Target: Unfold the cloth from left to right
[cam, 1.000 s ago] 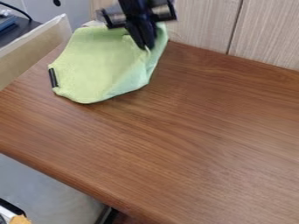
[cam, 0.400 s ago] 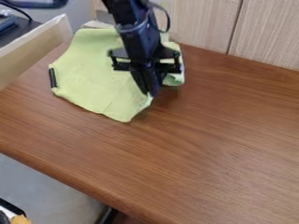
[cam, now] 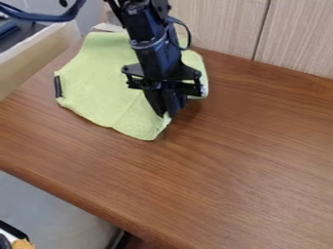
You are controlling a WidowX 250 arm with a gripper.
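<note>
The jaws are closed on the cloth (cam: pixel 101 78), pinching its edge just above and to the right of its lowest corner, where a pale bit shows at the tips. The gripper (cam: pixel 168 115) points down and leans a little, its tips to the right of its upper part, and the black arm (cam: pixel 148 41) comes in from the top edge over the cloth. A thin black cable (cam: pixel 189 34) loops out on the arm's right side, and a thicker dark one (cam: pixel 40 17) bends across the upper left corner. The cloth is light green and lies on the upper left part of the brown table (cam: pixel 214 170), most of it spread to the left of the gripper, with a rounded part sticking out on the right, behind the gripper. A faint crease runs up from its lower edge toward the gripper. A short black strip (cam: pixel 58 86) sits upright at its left edge. Behind the table stand pale wood-grain panels (cam: pixel 221 24), with a dark seam between two of them. Along the table's upper left side is a light tan board (cam: pixel 32 61), and beyond it a dark surface (cam: pixel 32 35). Grey floor (cam: pixel 48 209) shows below the table's front edge.
</note>
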